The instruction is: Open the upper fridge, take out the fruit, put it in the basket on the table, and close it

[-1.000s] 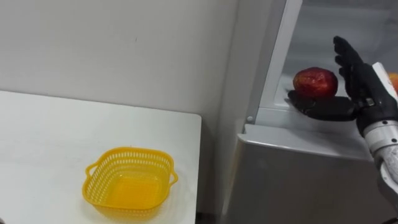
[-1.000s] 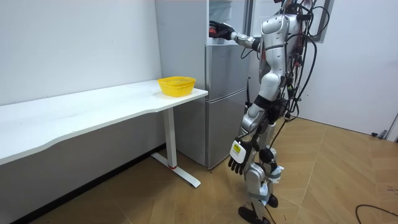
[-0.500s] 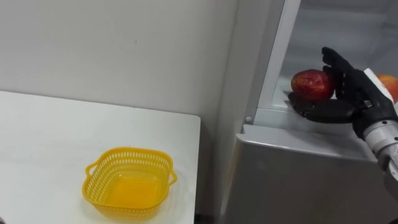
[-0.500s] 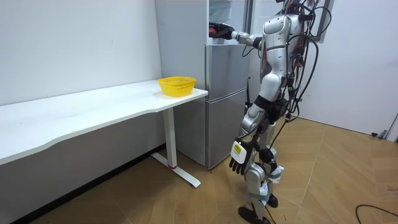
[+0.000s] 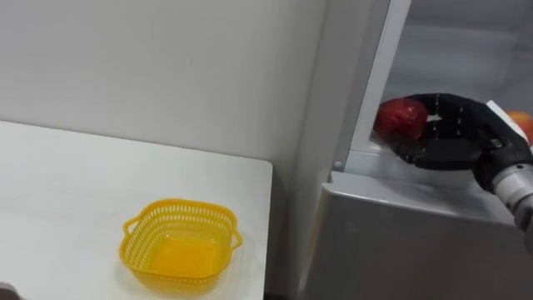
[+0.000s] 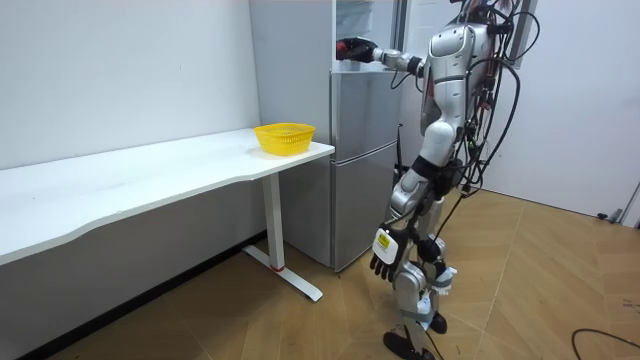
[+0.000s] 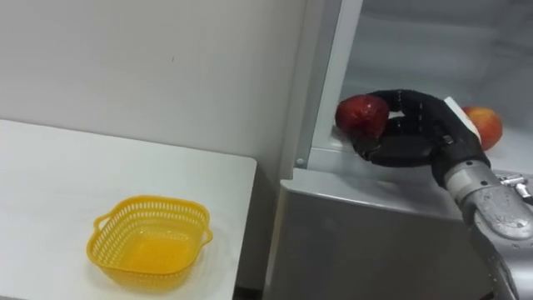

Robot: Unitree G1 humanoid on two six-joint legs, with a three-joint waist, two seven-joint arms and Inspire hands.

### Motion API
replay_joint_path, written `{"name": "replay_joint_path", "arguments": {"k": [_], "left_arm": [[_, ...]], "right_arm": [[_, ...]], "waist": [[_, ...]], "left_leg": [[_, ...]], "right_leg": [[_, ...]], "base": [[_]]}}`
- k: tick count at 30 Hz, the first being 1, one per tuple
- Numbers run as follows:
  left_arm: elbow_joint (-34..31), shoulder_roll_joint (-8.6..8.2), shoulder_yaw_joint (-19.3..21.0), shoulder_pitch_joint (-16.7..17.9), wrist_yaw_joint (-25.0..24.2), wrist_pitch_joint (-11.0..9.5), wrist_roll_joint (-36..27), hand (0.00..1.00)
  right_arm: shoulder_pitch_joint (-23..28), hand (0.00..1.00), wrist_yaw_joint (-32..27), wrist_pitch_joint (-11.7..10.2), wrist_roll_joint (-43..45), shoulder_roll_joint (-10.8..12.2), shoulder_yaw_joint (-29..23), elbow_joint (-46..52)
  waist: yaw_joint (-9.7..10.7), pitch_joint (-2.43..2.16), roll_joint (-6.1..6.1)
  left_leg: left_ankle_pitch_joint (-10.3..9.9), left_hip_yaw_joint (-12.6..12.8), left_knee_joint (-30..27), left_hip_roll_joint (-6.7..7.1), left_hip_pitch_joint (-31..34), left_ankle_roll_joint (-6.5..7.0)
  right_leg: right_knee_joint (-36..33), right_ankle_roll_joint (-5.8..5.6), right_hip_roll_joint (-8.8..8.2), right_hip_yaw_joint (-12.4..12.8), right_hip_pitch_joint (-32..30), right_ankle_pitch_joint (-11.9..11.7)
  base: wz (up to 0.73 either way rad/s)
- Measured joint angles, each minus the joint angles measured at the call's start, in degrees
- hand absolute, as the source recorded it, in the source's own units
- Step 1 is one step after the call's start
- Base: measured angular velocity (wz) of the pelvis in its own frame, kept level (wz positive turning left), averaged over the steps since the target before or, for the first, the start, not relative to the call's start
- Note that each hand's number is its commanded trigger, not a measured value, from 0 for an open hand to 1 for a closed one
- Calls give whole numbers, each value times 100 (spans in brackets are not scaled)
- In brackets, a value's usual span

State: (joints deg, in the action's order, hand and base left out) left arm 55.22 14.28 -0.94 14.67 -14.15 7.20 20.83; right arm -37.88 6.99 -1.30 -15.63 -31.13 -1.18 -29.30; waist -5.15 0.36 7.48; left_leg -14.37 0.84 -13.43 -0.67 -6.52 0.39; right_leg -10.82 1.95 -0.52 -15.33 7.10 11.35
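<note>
Upper right of frame, eye views: red apple (image 5: 398, 118) at the front left edge of the upper fridge (image 5: 400, 242) compartment's shelf, just inside the door frame. The apple is roughly round, so it has no clear long axis. Stem end cannot be made out.

Right hand (image 5: 456, 137): the arm enters from the right edge and reaches leftward into the compartment. Fingers are curled over the apple's top and right side, with the thumb low in front. The hand is grasping the apple.

A second reddish-orange fruit (image 7: 484, 127) sits on the same shelf, behind the wrist.

Lower left: yellow mesh basket (image 5: 181, 252), upright, near the right end of the white bench (image 5: 67, 183).

Room view: the robot stands upright facing the fridge. Left hand (image 6: 381, 263) hangs beside the thigh, fingers loose.
</note>
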Motion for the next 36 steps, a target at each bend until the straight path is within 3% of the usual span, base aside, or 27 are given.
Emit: {"name": "replay_joint_path", "arguments": {"k": [5,10,13,22,26,30,36], "left_arm": [[-8,16,-164,-68,21,0,2,0],[-6,21,-162,-7,25,20,-1,0],[-6,22,-162,-20,105,-13,-5,0],[6,-10,-163,112,247,-93,5,0],[15,-24,-162,137,315,-133,6,0],[109,-104,-148,114,325,-160,7,0],[156,-112,-159,177,397,-261,0,0]], "right_arm": [[-170,100,-265,20,50,13,3,0],[-153,100,-287,19,13,42,57,186],[-112,100,-433,35,1,99,102,356],[825,100,-714,37,-34,243,90,1884],[1244,100,-808,36,-5,303,91,2435],[1636,100,-920,13,27,571,-14,3087],[1906,100,-1113,-47,9,813,-56,3707]], "waist": [[-47,14,-36],[-13,-30,-140],[15,-13,-189],[31,-49,-344],[44,-39,-390],[87,-45,-483],[227,-48,-500]], "left_leg": [[0,-22,4,-1,4,0],[0,-7,7,-1,-29,0],[0,-5,38,-6,-91,0],[1,76,206,-50,-227,-1],[1,96,208,-57,-248,-2],[1,220,206,-55,-221,-2],[1,253,205,-54,-201,-2]], "right_leg": [[7,0,0,-45,-16,0],[17,-1,6,22,27,-1],[36,-1,23,100,71,-1],[43,-1,85,254,72,0],[44,0,97,291,71,-1],[25,0,78,279,19,-1],[5,9,79,359,-26,-6]], "base": [[3],[-4],[-3],[-10],[-8],[-5],[-2]]}}
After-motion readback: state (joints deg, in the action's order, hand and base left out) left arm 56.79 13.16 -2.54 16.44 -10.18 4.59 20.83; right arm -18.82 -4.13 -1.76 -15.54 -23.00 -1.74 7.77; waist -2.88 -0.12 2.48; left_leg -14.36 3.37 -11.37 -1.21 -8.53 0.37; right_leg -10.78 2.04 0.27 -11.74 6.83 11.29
